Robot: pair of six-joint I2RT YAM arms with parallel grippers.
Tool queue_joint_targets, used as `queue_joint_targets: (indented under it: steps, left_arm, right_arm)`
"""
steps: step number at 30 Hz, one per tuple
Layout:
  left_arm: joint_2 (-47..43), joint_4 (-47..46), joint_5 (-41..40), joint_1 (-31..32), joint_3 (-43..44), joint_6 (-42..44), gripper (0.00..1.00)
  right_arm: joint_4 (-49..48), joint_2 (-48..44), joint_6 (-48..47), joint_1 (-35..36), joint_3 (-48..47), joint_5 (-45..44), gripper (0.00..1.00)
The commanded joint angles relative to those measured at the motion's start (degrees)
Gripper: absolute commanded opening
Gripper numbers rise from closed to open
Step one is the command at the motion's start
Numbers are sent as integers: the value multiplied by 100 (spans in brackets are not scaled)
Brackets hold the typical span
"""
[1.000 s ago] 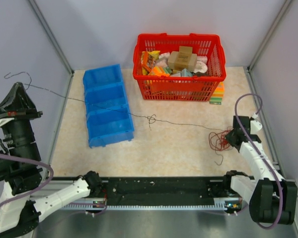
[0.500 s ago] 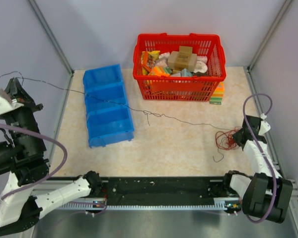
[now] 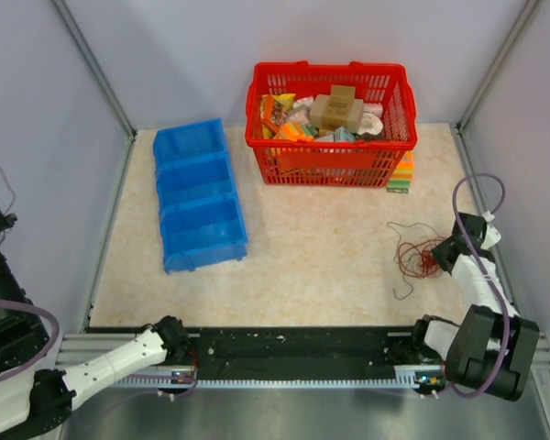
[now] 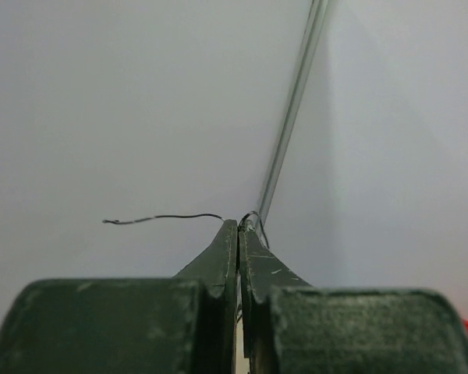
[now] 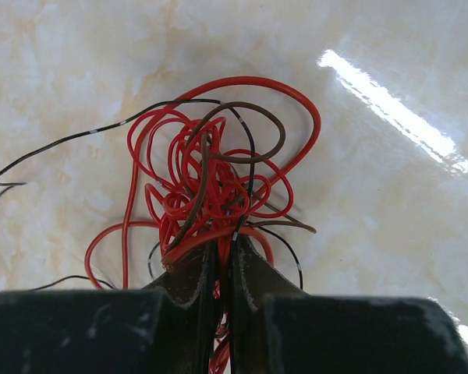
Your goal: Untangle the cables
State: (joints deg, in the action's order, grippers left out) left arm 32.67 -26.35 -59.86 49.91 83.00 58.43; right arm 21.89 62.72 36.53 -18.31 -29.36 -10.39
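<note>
Gone from the table since a second ago is the long dark wire that ran from the left arm, over the bin, to the bundle. The left arm has swung further left, almost out of the top view, while the right one has barely shifted.

Left gripper: jaws pressed together, pinching the dark wire. A short free end pokes out to the left of the tips and a small loop curls just behind them. It is held up in the air against the grey wall, far left of the basket and nearer the arm bases. In the top view only a thin arc of this wire shows at the left edge.

Right gripper: jaws all but closed, clamping the base of the bundle. Red loops fan out from the tips, with a brown strand and a thin black one threaded through them. The bundle lies on the table, right of the basket and nearer the arm bases. A short dark strand trails from it toward the basket, and another tail curls away on its near-left side.

The blue bin sits left of the basket, apart from both wires.
</note>
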Motion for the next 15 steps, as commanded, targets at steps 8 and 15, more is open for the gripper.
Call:
queue_joint_targets:
  steps: [8,15]
  left_arm:
    - [1442,2907,634,-25,-478,-3075,0]
    - [2007,3556,948,-1227,-504,-4126,0]
  right_arm:
    - [-229,-313,-752,274,-272,1461,0]
    - [-247,-155,-814,319,-192,1663,2]
